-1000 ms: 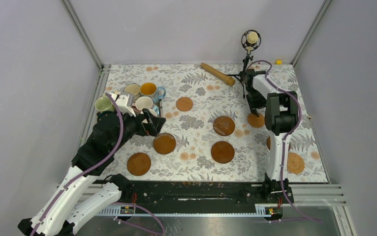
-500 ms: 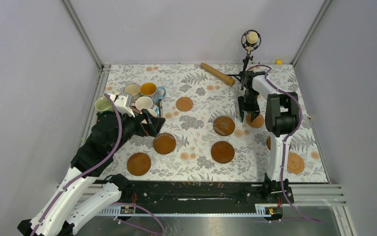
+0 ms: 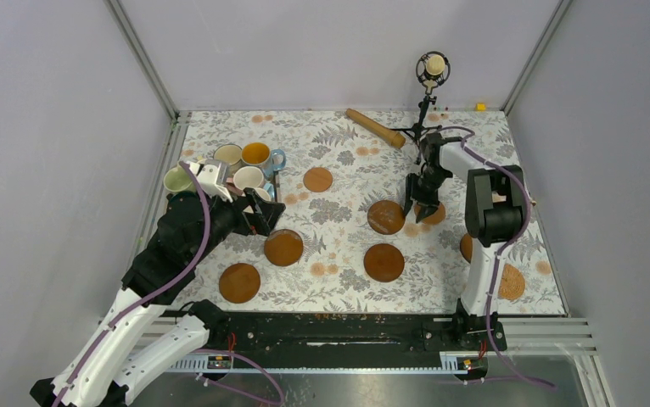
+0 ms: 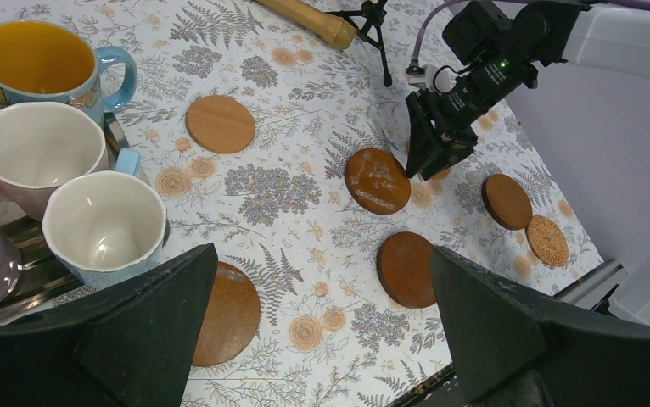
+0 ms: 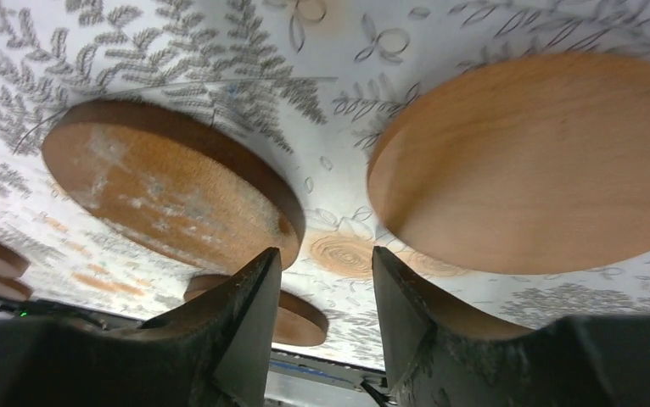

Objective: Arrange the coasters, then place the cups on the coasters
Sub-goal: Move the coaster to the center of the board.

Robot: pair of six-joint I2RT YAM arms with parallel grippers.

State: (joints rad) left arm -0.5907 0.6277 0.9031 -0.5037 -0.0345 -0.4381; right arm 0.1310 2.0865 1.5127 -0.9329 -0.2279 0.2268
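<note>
Just right of the middle of the surface (image 3: 347,161), the right tool (image 5: 326,288) hangs empty, its fingers slightly apart, between a dark speckled coaster (image 5: 165,182) and a tan coaster (image 5: 534,161). The left tool (image 3: 262,212), spread wide, hovers beside the clustered mugs (image 3: 248,176).

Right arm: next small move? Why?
Probably lower the right gripper and leave the light tan coaster about where it is, near the scuffed dark coaster. Its jaws stand narrowly parted and empty over the strip of tablecloth between those two, which lie close together without touching, so leaving them that way looks like the likeliest step.
</note>
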